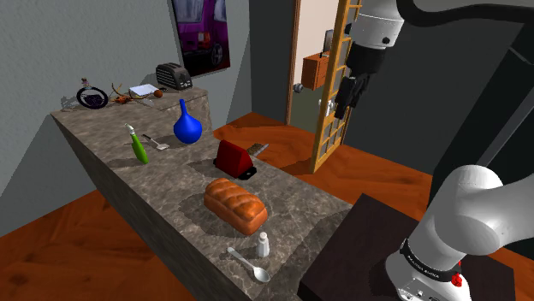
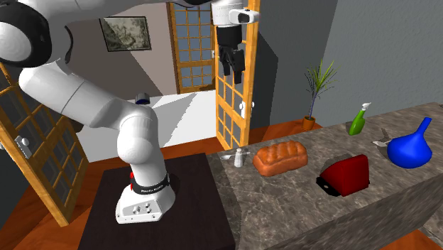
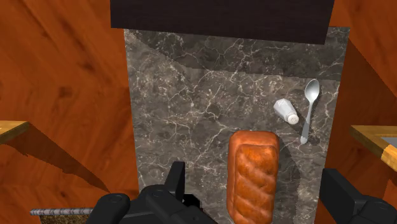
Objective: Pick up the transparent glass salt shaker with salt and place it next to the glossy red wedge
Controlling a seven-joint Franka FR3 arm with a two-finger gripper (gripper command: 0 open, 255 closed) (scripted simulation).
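Observation:
The salt shaker is small, pale and white-capped. It stands near the stand-side end of the marble counter, beside a spoon. The glossy red wedge sits further along the counter, beyond a bread loaf. My gripper hangs high above the counter, open and holding nothing. Its fingers stand wide apart over the loaf's end, with the shaker off to one side below.
A blue vase, a green spray bottle and a toaster stand on the far part of the counter. The dark stand abuts the counter's near end. A wooden lattice door is close to the hand.

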